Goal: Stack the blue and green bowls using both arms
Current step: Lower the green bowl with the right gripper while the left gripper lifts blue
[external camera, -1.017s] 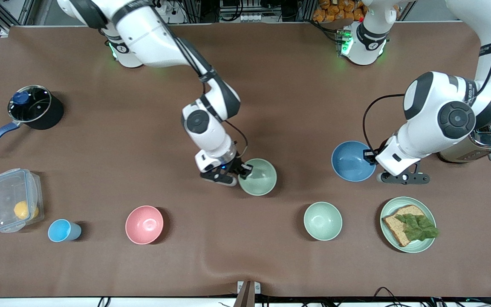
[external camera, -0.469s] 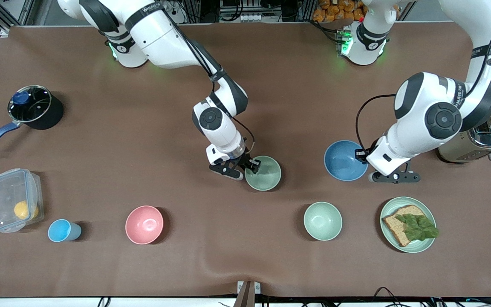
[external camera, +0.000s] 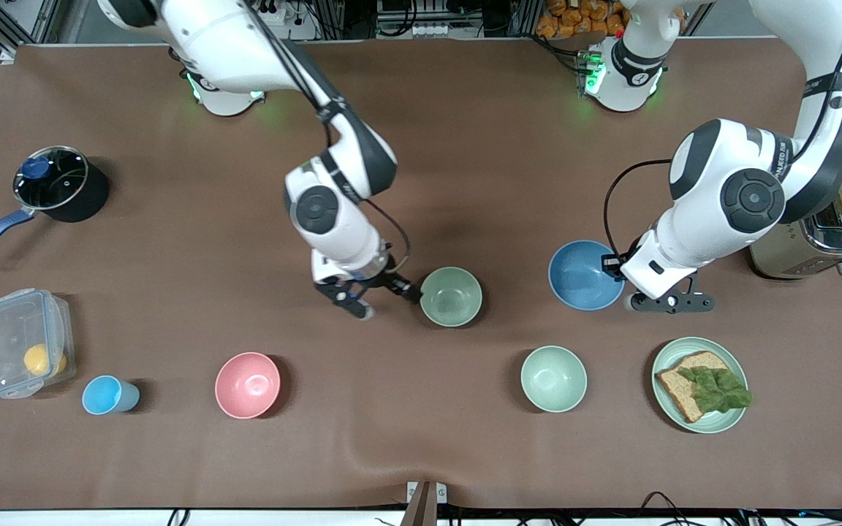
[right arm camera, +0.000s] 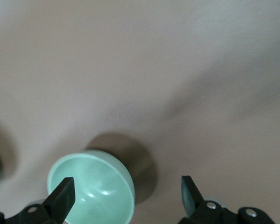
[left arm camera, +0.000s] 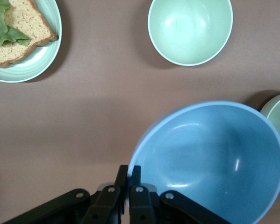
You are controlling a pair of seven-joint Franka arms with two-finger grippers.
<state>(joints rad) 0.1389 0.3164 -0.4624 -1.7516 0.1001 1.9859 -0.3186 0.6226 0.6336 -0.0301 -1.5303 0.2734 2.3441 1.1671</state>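
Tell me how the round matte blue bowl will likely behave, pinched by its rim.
The blue bowl probably stays stiff: its rim keeps a clean curve where the left gripper is shut on it. A one-sided pinch may let it tilt or swing. Its matte surface probably limits slipping, though the thin rim gives little hold.

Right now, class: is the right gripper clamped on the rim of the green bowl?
No. The right gripper stands open beside the green bowl, its fingers spread wide and touching nothing in the right wrist view.
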